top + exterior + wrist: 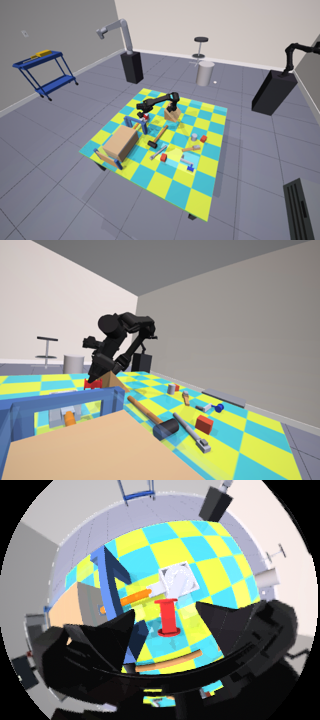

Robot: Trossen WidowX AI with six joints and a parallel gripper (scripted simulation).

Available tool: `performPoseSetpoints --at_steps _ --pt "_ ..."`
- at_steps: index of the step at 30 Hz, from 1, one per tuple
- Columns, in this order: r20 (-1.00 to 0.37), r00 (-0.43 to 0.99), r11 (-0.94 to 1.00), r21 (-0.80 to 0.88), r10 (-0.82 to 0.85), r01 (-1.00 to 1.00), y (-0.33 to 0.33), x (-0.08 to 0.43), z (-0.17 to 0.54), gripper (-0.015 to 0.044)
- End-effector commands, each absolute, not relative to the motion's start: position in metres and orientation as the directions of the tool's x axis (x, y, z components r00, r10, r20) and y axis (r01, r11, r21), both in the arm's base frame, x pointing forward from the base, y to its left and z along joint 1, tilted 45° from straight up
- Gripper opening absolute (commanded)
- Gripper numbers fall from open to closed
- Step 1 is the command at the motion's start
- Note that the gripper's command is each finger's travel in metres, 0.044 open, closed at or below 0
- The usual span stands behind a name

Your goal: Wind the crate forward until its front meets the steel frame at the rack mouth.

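My open gripper (pixel 143 113) (pixel 89 381) (pixel 166 608) is at the red handle (pixel 146 116) (pixel 93 384) (pixel 168 618), near the frame's centre. A brown box (pixel 120 140) (pixel 103 451) (pixel 69 605) sits lower left, a blue cart (pixel 56 84) (pixel 139 495) stands upper left.

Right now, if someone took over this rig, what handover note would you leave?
Gripper: open, holding nothing, at the red grip.
Handle: its red grip stands by the winch; whether its key is seated, I cannot tell.
Crate: flat, orange strap running towards the winch.
Done: handle is off the tool spread.
Left: check the key, wind the crate to the blue frame, withdraw.
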State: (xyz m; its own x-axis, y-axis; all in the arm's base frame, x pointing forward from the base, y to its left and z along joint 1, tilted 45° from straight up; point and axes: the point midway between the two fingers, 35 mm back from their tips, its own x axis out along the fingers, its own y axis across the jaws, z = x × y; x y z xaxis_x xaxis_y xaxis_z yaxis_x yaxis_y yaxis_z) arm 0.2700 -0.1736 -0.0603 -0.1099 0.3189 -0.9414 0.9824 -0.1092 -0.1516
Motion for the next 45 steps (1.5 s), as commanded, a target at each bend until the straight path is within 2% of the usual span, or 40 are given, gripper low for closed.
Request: performPoseSetpoints --at_steps 1,24,40,45 --pt "-0.939 -0.108 -0.115 -0.152 0.325 0.982 -0.168 0.269 -0.066 0.0440" --pt "-0.939 -0.108 -0.113 -0.152 0.326 0.982 -0.144 0.265 -0.089 0.0440" --pt "-0.941 -0.111 -0.106 -0.152 0.321 0.983 -0.147 0.266 -0.087 0.0020" --pt "-0.941 -0.111 -0.106 -0.152 0.321 0.983 -0.147 0.266 -0.087 0.0000"
